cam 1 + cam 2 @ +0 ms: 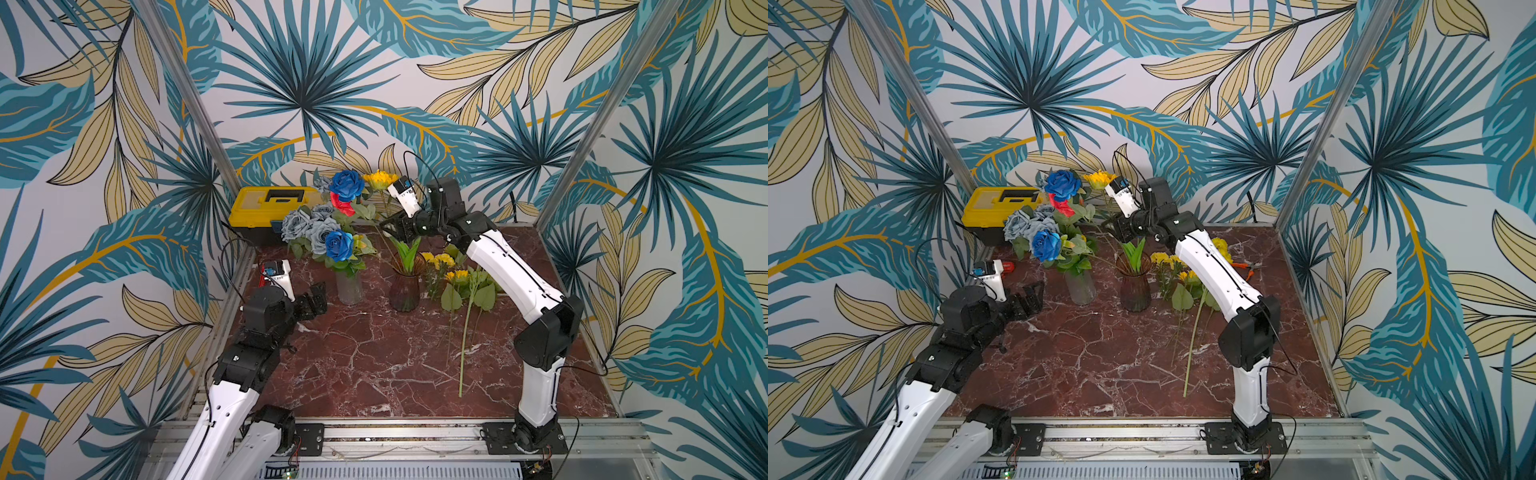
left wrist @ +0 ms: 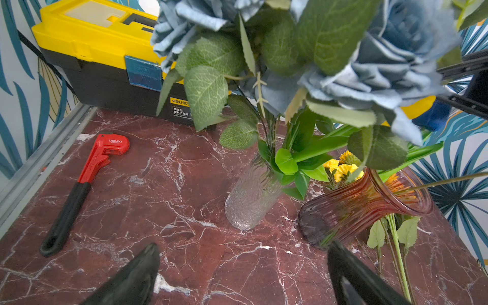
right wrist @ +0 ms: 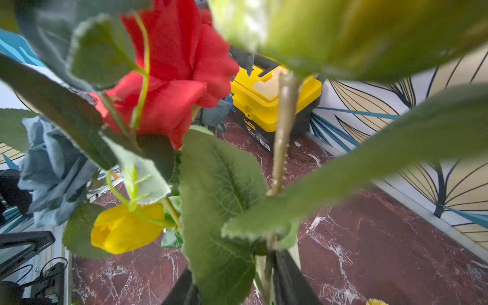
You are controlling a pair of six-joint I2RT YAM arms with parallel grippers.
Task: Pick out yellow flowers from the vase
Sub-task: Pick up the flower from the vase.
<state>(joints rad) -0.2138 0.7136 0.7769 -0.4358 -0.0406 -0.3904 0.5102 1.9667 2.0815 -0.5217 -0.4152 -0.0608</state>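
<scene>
Yellow flowers (image 1: pixel 444 261) lie on the table (image 1: pixel 374 365) beside the brown vase (image 1: pixel 405 289); one sunflower (image 1: pixel 380 178) stands tall above it. The right gripper (image 1: pixel 385 227) straddles its stem (image 3: pixel 281 132), half closed; a leaf (image 3: pixel 219 190) hides whether it grips. The left gripper (image 1: pixel 313 299) gapes wide, empty.

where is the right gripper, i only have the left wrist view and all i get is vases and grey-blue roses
Observer: In a top view the right gripper is up among the flowers, between the brown glass vase and a sunflower head.
Operator: is it holding anything
Observer: Not gripped yet. The right wrist view shows its jaws apart, with a green stem running up from between them.
Operator: anything close that i could knock
Observer: A red rose sits right beside that stem.
</scene>
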